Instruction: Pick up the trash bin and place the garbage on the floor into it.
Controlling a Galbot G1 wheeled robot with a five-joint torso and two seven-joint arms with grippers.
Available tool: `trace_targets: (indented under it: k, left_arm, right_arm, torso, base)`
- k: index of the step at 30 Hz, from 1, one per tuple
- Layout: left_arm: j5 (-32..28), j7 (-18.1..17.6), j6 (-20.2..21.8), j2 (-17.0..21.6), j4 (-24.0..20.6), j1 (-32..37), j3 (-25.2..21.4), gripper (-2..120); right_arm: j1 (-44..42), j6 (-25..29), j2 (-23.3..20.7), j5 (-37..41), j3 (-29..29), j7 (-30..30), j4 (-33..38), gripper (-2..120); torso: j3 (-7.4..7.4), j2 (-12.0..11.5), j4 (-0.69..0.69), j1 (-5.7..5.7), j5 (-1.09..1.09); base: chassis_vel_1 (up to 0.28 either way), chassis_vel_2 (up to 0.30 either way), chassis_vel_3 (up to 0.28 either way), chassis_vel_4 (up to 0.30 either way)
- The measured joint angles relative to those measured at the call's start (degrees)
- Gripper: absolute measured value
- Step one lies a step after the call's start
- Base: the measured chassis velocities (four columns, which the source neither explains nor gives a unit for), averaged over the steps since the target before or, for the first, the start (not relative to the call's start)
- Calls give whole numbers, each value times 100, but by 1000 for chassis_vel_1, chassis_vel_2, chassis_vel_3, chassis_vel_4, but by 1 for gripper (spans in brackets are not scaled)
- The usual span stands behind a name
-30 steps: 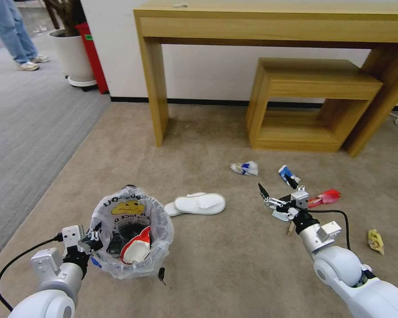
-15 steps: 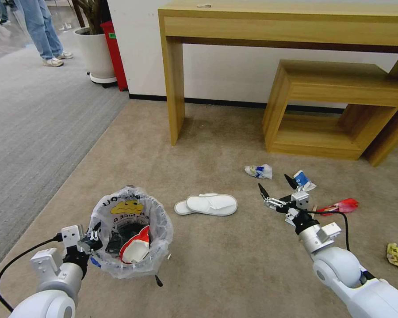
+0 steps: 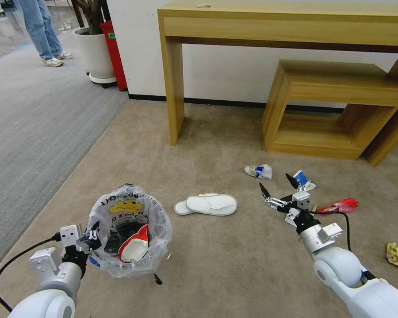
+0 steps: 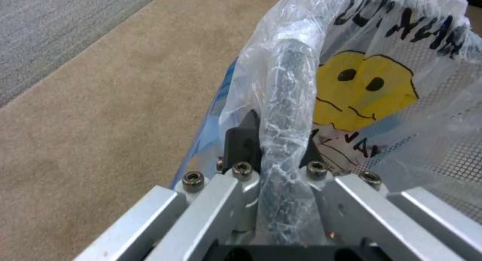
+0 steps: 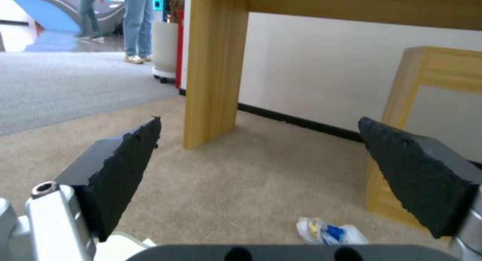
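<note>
The trash bin [image 3: 160, 229], a small black bin lined with a clear crinkly bag bearing a yellow smiley, hangs at the lower left. My left gripper [image 3: 91, 239] is shut on its near rim [image 4: 281, 114]. A red-white paper cup [image 3: 135, 248] lies inside it. My right gripper [image 3: 276, 184] hovers open and empty above the floor, jaws wide apart [image 5: 258, 127]. Garbage lies around it: white slippers [image 3: 208, 204], a crumpled blue-white wrapper [image 3: 258, 171] [image 5: 329, 231], a blue-white carton [image 3: 303, 179], a red wrapper [image 3: 341, 206] and a yellow wrapper [image 3: 394, 255].
A tall wooden console table [image 3: 274, 26] stands against the wall, with a low wooden side table [image 3: 340, 110] under its right end. A white plant pot [image 3: 95, 57] and a red stand [image 3: 114, 53] sit at the back left. Grey carpet [image 3: 31, 123] borders the beige floor.
The head view has swung left, so the furniture and floor litter sit farther right in the picture. Both grippers hold the same pose, the left still clamped on the bin.
</note>
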Motion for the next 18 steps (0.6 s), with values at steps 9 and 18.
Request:
trace_targets:
  k: [9, 18]
  left_arm:
    - [27, -6, 3, -9, 4, -6, 0, 3]
    - [36, 6, -12, -8, 21, -17, -2, 3]
  right_arm:
    - [-23, -1, -5, -38, 46, -63, -29, 100]
    - [-11, 2, -2, -62, 36, -63, -40, 100]
  torso:
    - [0, 0, 0, 0, 0]
    - [0, 0, 0, 0, 0]
  base:
    - [0, 0, 0, 0]
    - [-99, 107, 96, -97]
